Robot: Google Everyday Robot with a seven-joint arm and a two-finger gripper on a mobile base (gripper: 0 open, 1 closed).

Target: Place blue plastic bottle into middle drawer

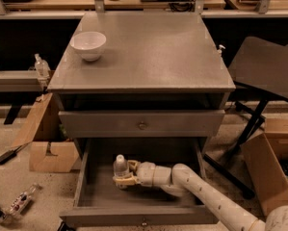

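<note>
The blue plastic bottle [120, 168], clear with a white cap, stands upright inside the open middle drawer [138, 214], toward its left side. My gripper [122, 178] reaches into the drawer from the right on a white arm and its fingers are closed around the bottle's lower body. The bottle's base looks level with the drawer floor. The upper knobbed drawer [142, 124] is shut above it.
A white bowl [88, 44] sits on the cabinet top at the back left. Cardboard boxes [49, 154] lie on the floor to the left and right. A small pump-top bottle [40, 65] stands at the far left. A dark stand [264, 71] is on the right.
</note>
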